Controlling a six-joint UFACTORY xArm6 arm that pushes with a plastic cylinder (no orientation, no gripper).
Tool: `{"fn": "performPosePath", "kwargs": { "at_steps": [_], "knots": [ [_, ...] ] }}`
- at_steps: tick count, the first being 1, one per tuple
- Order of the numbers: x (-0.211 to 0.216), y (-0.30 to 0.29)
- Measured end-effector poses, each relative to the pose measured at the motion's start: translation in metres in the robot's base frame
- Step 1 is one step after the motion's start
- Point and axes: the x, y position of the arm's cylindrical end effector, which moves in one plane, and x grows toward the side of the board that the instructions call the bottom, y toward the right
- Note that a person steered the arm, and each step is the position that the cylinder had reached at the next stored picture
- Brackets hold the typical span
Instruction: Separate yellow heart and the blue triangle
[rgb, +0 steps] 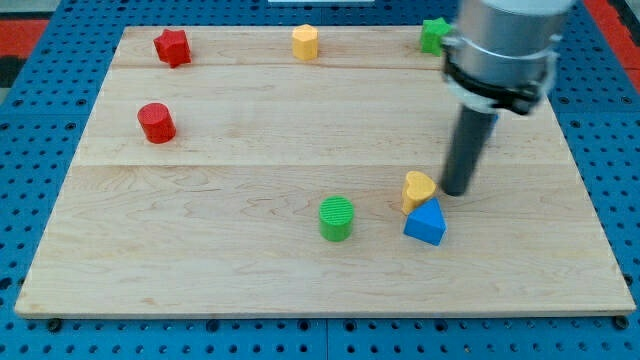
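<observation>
Toward the board's bottom right quarter, the yellow heart and the blue triangle sit together, the heart just above the triangle in the view and, as far as I can tell, touching it or nearly so. My tip is down at the board surface just to the view's right of the heart, very close to its side; I cannot tell whether it actually touches. It stands a little above and right of the triangle. I have no hand on this rig, only the straight dark rod, so there is nothing to read as wide, narrow or holding.

A green cylinder stands to the view's left of the pair, near them but apart, at about the same distance from the bottom edge as the triangle.

Along the top edge I see a yellow hexagonal block near the middle, and a green star-like block toward the top right corner, partly hidden behind the arm's grey housing. A red star-shaped block sits near the top left corner. Below it, close to the left edge, stands a red cylinder.

All of these rest on the pale wooden board, which lies on a blue perforated table.
</observation>
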Motion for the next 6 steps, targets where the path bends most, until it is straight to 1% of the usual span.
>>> {"fn": "performPosePath", "kwargs": {
  "at_steps": [1, 2, 3, 4, 5, 6],
  "knots": [
    [0.024, 0.027],
    [0.038, 0.004],
    [0.027, -0.023],
    [0.021, -0.062],
    [0.012, -0.085],
    [0.009, -0.085]
  ]
}}
